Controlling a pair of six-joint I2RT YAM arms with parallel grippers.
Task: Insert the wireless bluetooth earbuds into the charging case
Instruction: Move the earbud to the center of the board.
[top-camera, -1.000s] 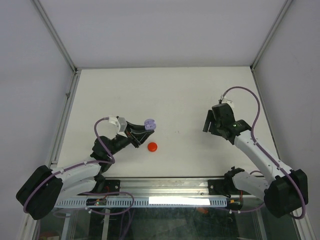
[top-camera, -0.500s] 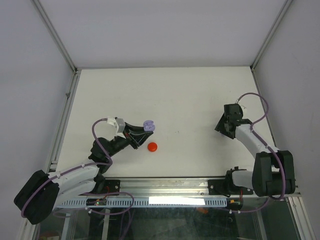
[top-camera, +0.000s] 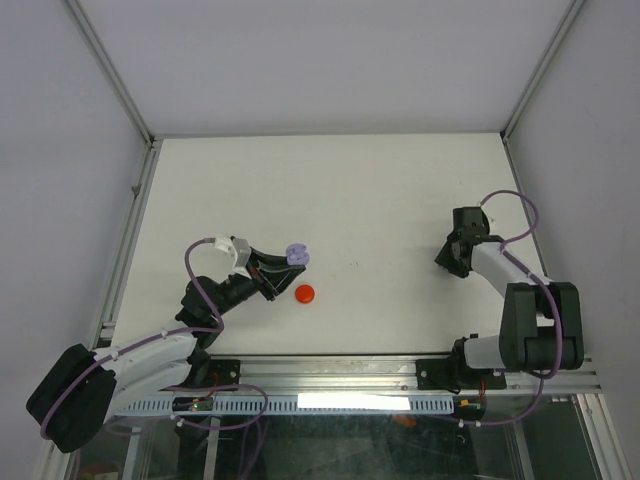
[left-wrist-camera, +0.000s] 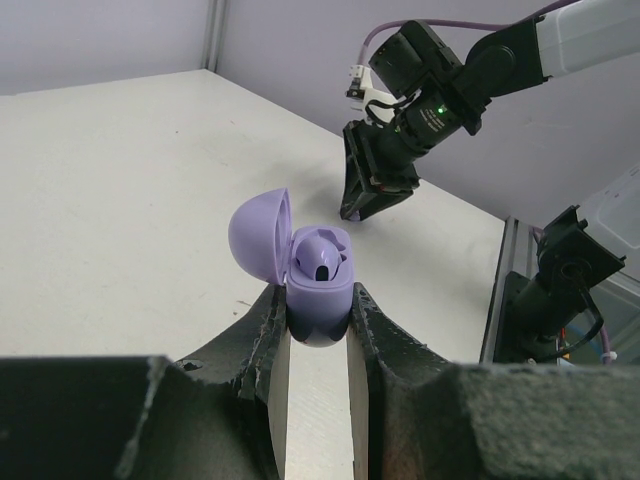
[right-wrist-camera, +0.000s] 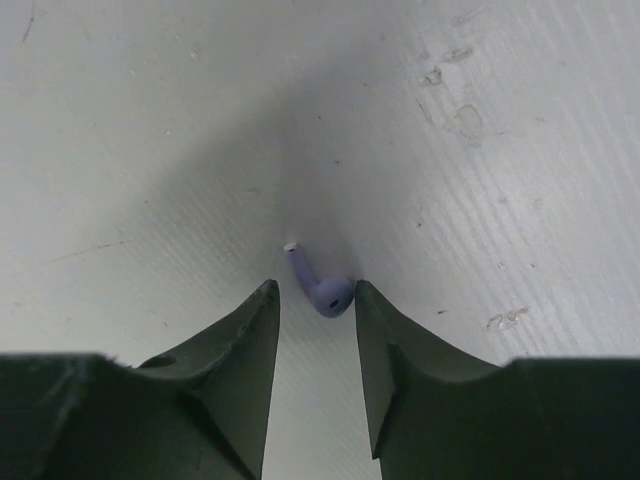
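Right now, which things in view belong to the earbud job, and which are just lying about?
Job: open lavender charging case in left pincer; earbud seated inside; loose earbud framed by right pincer.
Lying about: red disc.

Bright, even, diffuse light fills the overhead view, and the white tabletop (top-camera: 330, 190) carries only faint, soft shadows. In the right wrist view a broad grey shadow darkens the tabletop around a slightly blurred lavender earbud (right-wrist-camera: 325, 290). The right fingers (right-wrist-camera: 240, 370) are dim and nearly featureless. The left wrist view is bright and crisp at centre, the left fingers (left-wrist-camera: 262, 360) dark in the foreground.
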